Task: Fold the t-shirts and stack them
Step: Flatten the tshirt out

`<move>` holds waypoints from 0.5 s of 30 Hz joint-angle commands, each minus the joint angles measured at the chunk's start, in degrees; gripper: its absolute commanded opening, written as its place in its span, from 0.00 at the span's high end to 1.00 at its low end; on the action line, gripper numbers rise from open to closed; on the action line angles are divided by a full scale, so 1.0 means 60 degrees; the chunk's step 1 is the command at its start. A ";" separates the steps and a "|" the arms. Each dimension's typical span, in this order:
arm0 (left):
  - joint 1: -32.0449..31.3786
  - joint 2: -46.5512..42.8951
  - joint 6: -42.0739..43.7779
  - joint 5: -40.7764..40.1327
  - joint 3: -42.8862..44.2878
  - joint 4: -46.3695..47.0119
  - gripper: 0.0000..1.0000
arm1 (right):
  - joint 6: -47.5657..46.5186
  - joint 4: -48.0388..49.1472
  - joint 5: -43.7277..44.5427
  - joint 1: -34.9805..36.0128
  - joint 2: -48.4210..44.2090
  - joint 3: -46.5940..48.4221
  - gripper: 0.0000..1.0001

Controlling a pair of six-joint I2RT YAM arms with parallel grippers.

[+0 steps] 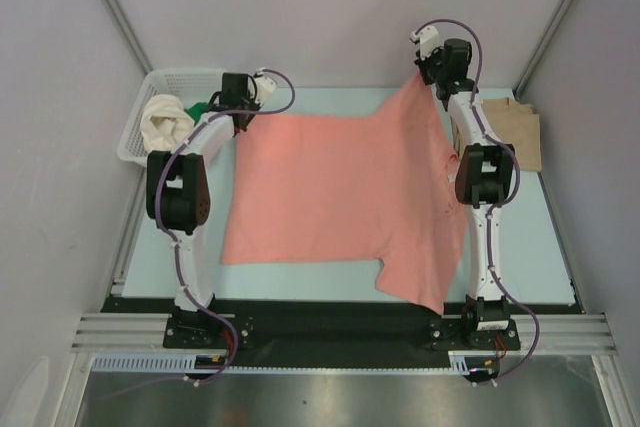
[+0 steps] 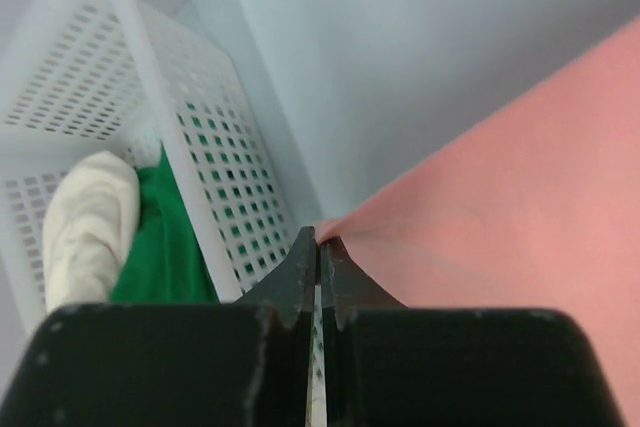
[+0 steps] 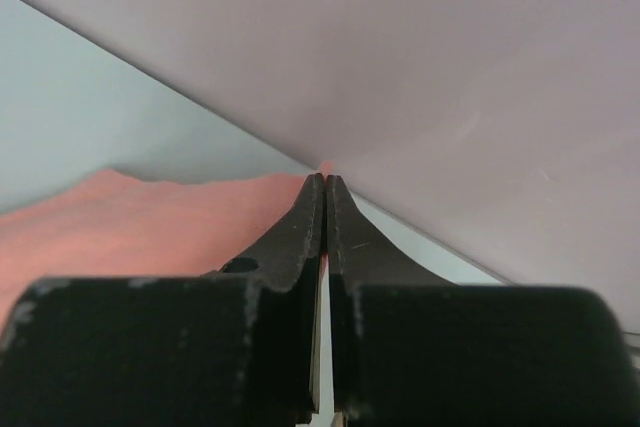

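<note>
Spreading step, seemingly: your left claw (image 2: pixel 318 239) and right claw (image 3: pixel 326 179) are clamped on the pink shirt (image 1: pixel 340 187) near the table's (image 1: pixel 540 247) far edge; next, lay it flat.

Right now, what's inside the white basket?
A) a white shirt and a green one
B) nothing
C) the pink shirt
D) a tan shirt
A: the basket holds a bundled white shirt with a green shirt beside it, while the pink shirt lies spread outside it.
</note>
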 commanded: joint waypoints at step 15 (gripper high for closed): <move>0.0511 0.1730 0.0619 -0.0670 0.3446 0.0034 1.00 | -0.0479 0.1320 0.0714 0.0315 -0.0046 -0.0342 1.00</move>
